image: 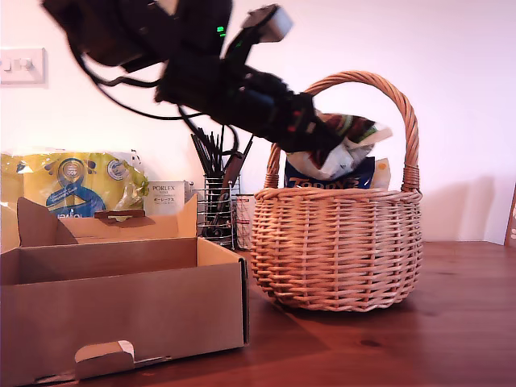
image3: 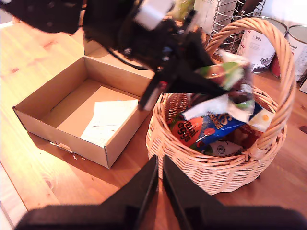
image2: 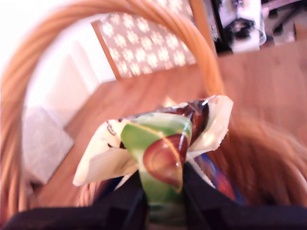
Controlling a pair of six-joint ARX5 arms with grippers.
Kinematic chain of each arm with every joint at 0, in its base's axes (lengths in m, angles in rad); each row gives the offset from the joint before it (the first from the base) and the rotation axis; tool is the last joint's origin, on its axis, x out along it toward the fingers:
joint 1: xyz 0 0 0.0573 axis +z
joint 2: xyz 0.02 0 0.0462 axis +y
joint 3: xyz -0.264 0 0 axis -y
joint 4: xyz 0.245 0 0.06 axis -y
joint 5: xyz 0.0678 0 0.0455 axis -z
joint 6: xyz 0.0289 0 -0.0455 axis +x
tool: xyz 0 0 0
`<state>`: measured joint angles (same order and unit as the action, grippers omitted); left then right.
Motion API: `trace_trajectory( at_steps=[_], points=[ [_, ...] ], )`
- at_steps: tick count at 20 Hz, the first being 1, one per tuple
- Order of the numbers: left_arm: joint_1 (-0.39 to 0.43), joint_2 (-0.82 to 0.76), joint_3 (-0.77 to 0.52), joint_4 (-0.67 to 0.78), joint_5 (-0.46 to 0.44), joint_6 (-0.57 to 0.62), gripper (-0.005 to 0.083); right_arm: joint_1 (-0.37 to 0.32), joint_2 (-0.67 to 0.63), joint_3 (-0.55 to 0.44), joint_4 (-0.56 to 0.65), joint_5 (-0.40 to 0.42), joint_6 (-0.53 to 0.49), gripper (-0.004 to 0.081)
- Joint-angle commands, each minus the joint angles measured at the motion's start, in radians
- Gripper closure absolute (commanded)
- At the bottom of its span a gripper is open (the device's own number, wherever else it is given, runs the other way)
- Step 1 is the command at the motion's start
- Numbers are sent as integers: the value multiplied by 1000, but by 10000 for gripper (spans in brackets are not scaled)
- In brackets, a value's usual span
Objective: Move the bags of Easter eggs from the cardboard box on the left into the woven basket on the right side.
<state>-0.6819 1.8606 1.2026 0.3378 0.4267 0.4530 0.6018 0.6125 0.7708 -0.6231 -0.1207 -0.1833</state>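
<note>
Over the round tan wicker basket [image3: 211, 167], first tool [image2: 160, 191] pinches the white-green glossy pouch [image2: 158, 148]; brown cardboard box [image3: 43, 98], at 9 o'clock, holds only paper. Second tool [image3: 160, 184] closed, empty. Nearly done.

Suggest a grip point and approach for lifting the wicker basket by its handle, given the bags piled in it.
Grip the woven basket at the crown of its arched handle, coming straight down from above. The arch stands clear over the bags, so the jaws can straddle it crosswise. My first gripper holds a bag under the arch, so it must clear first.
</note>
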Motion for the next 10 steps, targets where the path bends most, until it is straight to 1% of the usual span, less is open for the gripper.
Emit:
trace_trajectory(
  at_steps=[1,6,7,8,9,10],
  points=[
    [-9,34,-9,-41,0,-4,676,-3,-2,10,2,0,0,783],
    [-15,34,-9,-165,-14,-1,675,-3,-2,10,4,0,0,783],
    [-16,34,-9,-168,-18,-1,649,-3,-2,10,5,0,0,783],
    [-17,34,-9,-164,-20,-1,585,-3,-2,10,5,0,0,783],
    [-17,34,-9,-156,-23,-1,491,-3,-2,10,5,0,0,783],
    [-17,34,-9,-145,-24,-1,373,-3,-2,10,4,0,0,783]
  ],
)
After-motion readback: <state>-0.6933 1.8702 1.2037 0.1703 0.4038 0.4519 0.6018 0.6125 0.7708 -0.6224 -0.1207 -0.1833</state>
